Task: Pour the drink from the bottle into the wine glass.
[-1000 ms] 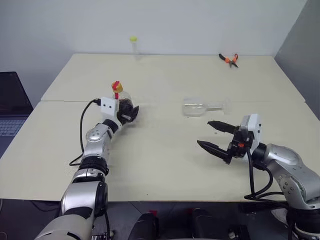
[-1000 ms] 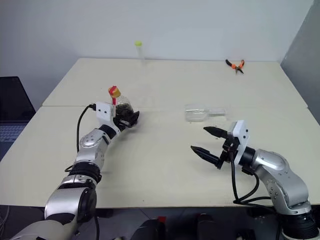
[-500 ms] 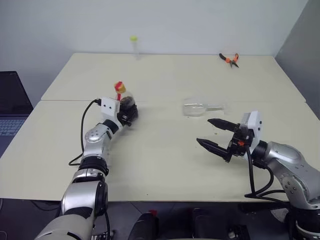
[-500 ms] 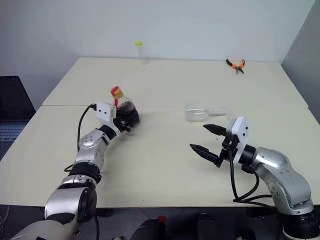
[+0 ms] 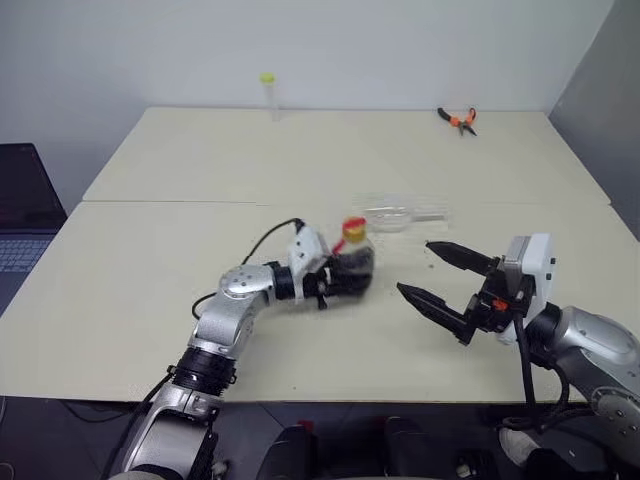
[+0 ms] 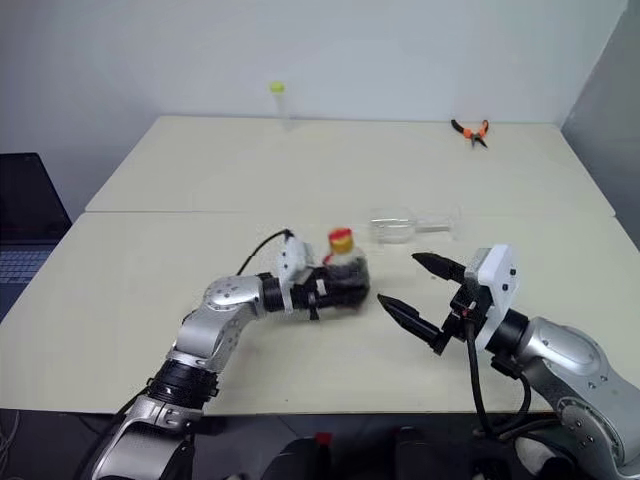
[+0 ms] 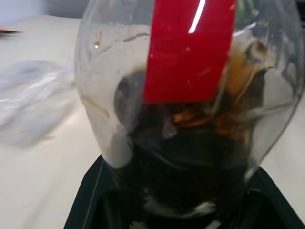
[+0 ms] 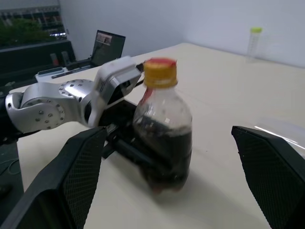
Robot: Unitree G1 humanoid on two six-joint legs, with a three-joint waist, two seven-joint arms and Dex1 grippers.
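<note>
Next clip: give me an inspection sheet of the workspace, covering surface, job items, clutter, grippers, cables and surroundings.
Surface: cream table, with a seam running across it.
Job's things: bottle upright near table centre, yellow cap on, dark drink inside; wine glass lying on its side behind it.
Clutter: slim tube with yellow-green cap at the far edge; orange-handled pliers far right.
Grippers: left gripper shut on the bottle's body; right gripper open, apart from the bottle, holding nothing.
Cables: black cable looping over the left forearm; another at the right wrist.
Surroundings: laptop left of the table; white wall behind.
</note>
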